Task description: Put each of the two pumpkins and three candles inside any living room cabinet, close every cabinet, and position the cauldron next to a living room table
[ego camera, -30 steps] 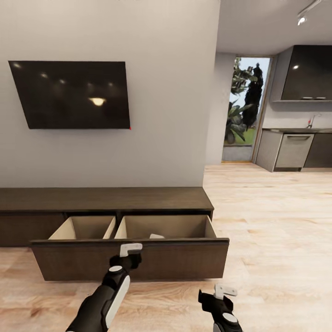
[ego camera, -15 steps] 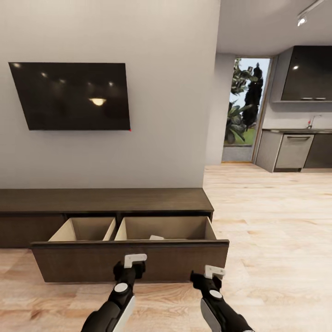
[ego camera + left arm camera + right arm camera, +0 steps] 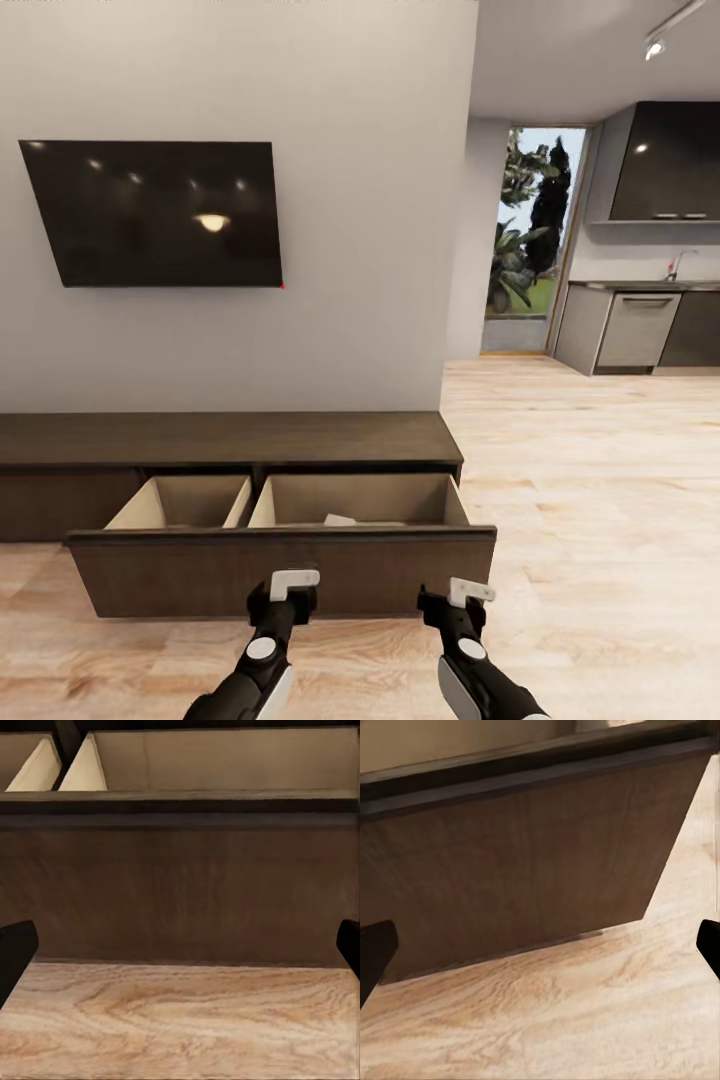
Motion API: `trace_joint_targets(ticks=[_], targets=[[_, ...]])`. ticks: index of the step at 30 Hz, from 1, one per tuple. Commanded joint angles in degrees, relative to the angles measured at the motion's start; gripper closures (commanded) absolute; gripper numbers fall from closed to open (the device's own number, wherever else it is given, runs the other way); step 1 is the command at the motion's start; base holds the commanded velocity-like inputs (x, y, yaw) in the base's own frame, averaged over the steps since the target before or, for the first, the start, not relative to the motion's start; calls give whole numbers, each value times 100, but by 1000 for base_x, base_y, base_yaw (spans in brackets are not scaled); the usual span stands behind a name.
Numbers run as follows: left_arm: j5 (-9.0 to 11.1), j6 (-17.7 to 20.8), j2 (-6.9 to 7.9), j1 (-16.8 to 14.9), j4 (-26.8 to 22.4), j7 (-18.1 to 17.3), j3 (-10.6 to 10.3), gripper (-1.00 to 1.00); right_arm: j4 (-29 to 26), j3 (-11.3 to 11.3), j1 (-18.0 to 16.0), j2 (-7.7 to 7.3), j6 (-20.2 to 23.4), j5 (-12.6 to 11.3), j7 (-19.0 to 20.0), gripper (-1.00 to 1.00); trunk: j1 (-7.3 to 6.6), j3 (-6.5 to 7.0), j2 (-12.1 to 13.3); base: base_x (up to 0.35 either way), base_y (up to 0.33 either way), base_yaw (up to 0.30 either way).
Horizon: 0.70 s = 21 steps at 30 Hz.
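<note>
Head view: cabinet (image 3: 230, 436) drawer front (image 3: 280, 570) is hanging pulled out below the TV (image 3: 160, 212). Left gripper (image 3: 283, 592) and right gripper (image 3: 456, 600) are sitting just before it, both spread, empty. Front looks stiff, handleless: likely pushing flat on the panel.

Both arms reach forward side by side from the robot's trunk, black forearms with white wrist shells; the left claw (image 3: 283, 597) and the right claw (image 3: 455, 607) are level with each other, each pointing at the dark drawer front (image 3: 280, 572) and stopping just short of it; in each wrist view the two dark fingertips (image 3: 15, 949) sit wide apart, nothing between them.
</note>
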Motion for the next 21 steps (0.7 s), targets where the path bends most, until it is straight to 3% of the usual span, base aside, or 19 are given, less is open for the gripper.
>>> trace_joint_targets(ticks=[1, 6, 16, 21], targets=[[57, 11, 5, -4, 148, -71, -28, -100, 118, 54, -5, -3, -132, -57, -34, -100, -24, 12, 39, 0, 0, 0], [63, -187, 5, -9, 811, -430, -22, -100, 591, 83, -5, 16, -553, -41, -34, -100, -134, 102, 239, 0, 0, 0], [81, -439, 5, -14, 1192, -499, 9, -100, 856, 98, -5, 18, -640, -42, -34, -100, -353, 282, 640, 0, 0, 0], [86, -520, 5, -14, 1210, -500, 38, -100, 1078, 388, -5, 26, -651, 68, -38, -100, -463, 371, 841, 0, 0, 0]])
